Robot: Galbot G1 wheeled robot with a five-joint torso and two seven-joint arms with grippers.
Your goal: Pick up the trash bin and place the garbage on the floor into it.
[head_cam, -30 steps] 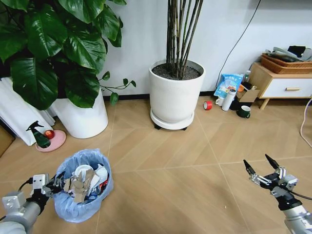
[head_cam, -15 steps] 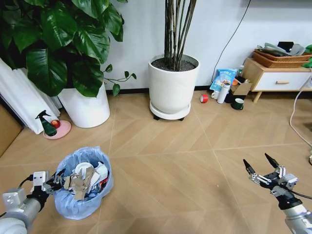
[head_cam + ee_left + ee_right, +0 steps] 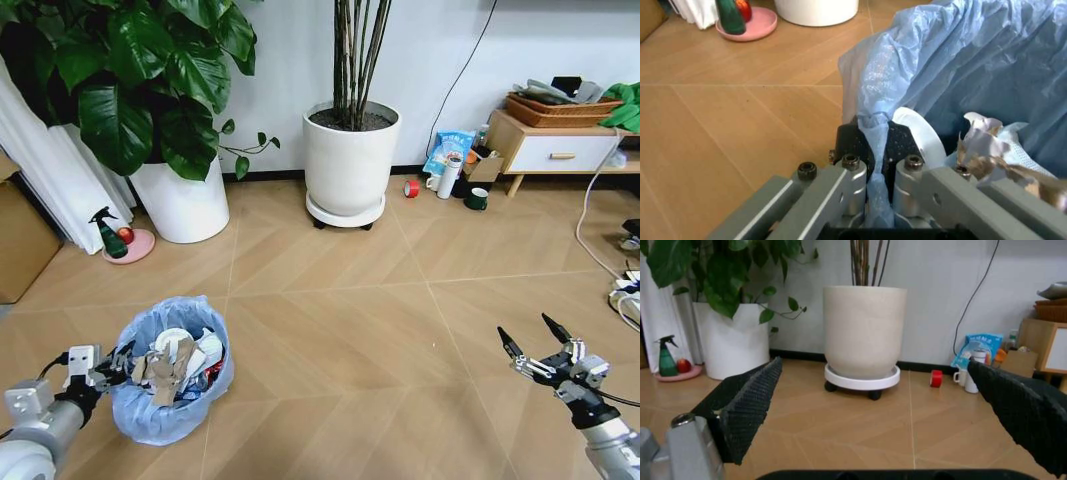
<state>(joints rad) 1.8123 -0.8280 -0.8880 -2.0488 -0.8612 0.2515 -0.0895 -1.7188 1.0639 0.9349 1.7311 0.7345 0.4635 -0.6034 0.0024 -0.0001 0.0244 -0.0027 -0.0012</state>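
Wood-pattern floor runs from the robot to a white wall lined with plant pots [image 3: 351, 165] and a low cabinet [image 3: 545, 150]. From the head, the bin [image 3: 170, 375] sits low on the left, its blue bag stuffed with garbage [image 3: 178, 358] of paper and wrappers. The left gripper [image 3: 112, 368] meets its near rim, while the right gripper [image 3: 535, 350] hangs over bare floor well apart, fingers spread and empty.

At the left wrist, the left gripper's [image 3: 873, 150] pads [image 3: 851, 142] are pressed together, pinching a fold of bag [image 3: 960, 60] over the rim; white paper [image 3: 987, 137] lies just beside.

At the right wrist, both fingers [image 3: 747, 405] stand wide, framing the pot [image 3: 862, 332].

The risk, as I judge it, is that thin plastic in the pinch could tear or slide, tipping the bin and spilling litter.
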